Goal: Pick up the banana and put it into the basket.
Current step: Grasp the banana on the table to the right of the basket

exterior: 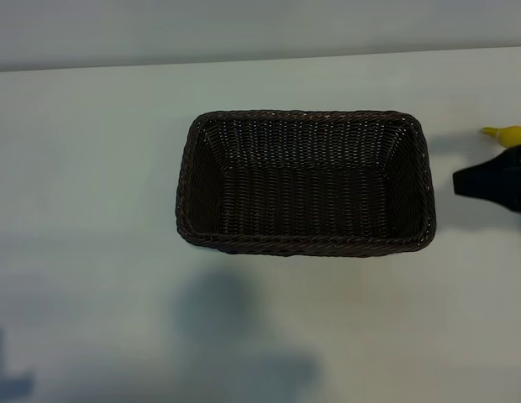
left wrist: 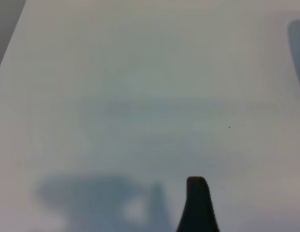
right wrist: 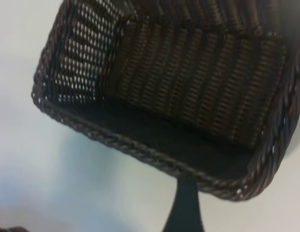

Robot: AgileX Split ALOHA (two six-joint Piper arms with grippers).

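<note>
Nothing is done yet: the basket [exterior: 304,182] sits empty, the banana [exterior: 508,133] lies outside beside my right fingers [exterior: 496,180], both sets of fingers wide open, holding nothing

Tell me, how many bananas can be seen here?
1: the banana lies at the exterior view's right edge, beside the basket, only partly visible behind the right gripper.
</note>
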